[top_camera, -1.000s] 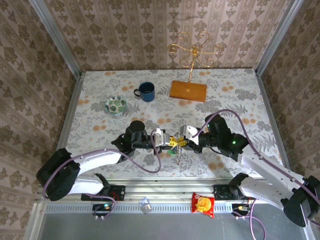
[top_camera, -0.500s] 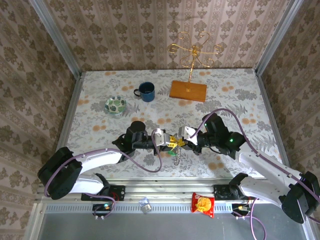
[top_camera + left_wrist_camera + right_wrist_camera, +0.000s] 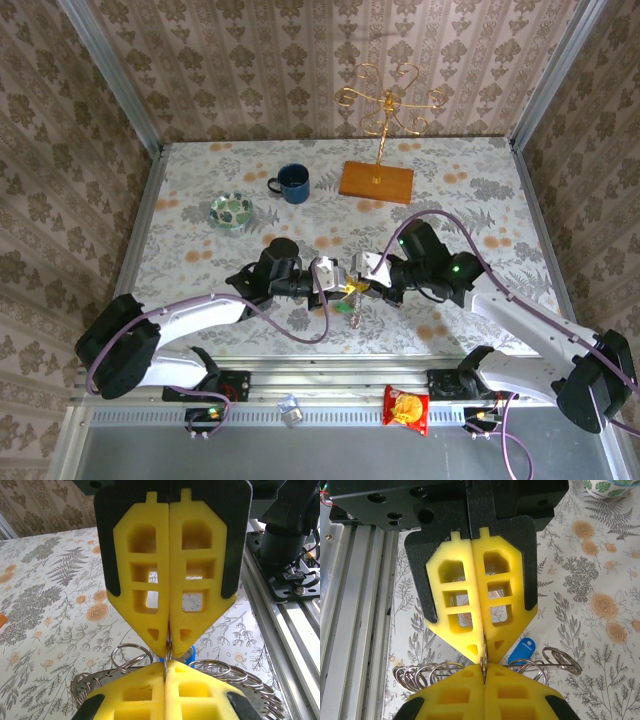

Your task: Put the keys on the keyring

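My left gripper [image 3: 340,280] and right gripper [image 3: 361,279] meet tip to tip above the table's near part. Both are shut on the same thin metal split ring [image 3: 167,652], which stands on edge between the yellow pads [image 3: 457,650]. In the left wrist view my left gripper [image 3: 165,664] faces the right one's fingers [image 3: 192,630]. In the right wrist view my right gripper [image 3: 483,667] faces the left one. The silvery keyring [image 3: 562,664] with several small rings hangs just behind the tips, also as a dangling chain [image 3: 353,311]. A blue key tag [image 3: 522,648] hangs with it. The keys' metal blades are hidden.
A blue mug [image 3: 293,183], a green-patterned dish [image 3: 231,211] and a gold hook stand on a wooden base [image 3: 376,181] are at the far side of the floral table [image 3: 480,200]. The metal rail [image 3: 330,350] runs along the near edge, with a snack packet [image 3: 406,408] below it.
The joined grippers have sunk slightly. The right arm has swung a little to the left. The left gripper stays shut on the ring, and the right one has just closed on it.
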{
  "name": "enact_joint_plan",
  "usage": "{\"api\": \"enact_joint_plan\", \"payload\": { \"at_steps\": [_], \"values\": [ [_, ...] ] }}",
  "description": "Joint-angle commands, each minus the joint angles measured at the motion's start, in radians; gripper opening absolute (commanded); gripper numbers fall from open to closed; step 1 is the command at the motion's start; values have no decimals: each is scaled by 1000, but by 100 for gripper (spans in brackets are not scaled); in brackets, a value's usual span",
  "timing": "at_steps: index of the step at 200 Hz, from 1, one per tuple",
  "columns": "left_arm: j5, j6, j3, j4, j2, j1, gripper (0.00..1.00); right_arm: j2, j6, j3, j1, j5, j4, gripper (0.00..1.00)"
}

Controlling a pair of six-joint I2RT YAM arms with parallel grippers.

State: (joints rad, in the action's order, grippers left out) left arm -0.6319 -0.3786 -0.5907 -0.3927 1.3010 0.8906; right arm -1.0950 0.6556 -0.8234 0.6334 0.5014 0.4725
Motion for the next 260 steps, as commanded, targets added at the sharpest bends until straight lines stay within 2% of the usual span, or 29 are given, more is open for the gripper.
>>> {"api": "enact_joint_plan", "payload": {
  "at_steps": [1, 15, 24, 119, 151, 165, 180, 196, 212, 223, 229, 260],
  "values": [
    [28, -15, -7, -25, -23, 4, 0, 35, -25, -3, 19, 36, -39, 17],
    [17, 3, 20, -88, -32, 3, 0, 82, -45, 71, 13, 24, -122, 26],
    [9, 12, 34, -119, -35, 3, 0, 107, -62, 114, 10, 14, -171, 27],
    [-67, 24, 68, -201, -23, 3, 0, 132, -110, 176, 9, -79, -238, 27],
    [-84, 20, 66, -208, -19, 3, 0, 116, -104, 170, 11, -45, -237, 27],
    [-88, 23, 67, -221, -16, 2, 0, 110, -109, 168, 11, -16, -243, 25],
    [-89, 30, 71, -239, -16, 3, 0, 101, -110, 165, 11, 8, -245, 18],
    [-85, 38, 76, -259, -16, 3, 0, 93, -106, 162, 11, 24, -241, 0],
    [-59, 43, 78, -252, -19, 3, 0, 90, -95, 152, 11, 26, -223, 0],
    [-27, 40, 80, -240, -22, 3, 15, 90, -84, 139, 11, 23, -202, 0],
    [-18, 33, 81, -228, -25, 2, 19, 89, -75, 130, 11, 19, -186, 0],
    [35, -33, 24, -59, -35, 8, 17, 48, -20, 53, 15, -30, -50, 0]
  ]
}}
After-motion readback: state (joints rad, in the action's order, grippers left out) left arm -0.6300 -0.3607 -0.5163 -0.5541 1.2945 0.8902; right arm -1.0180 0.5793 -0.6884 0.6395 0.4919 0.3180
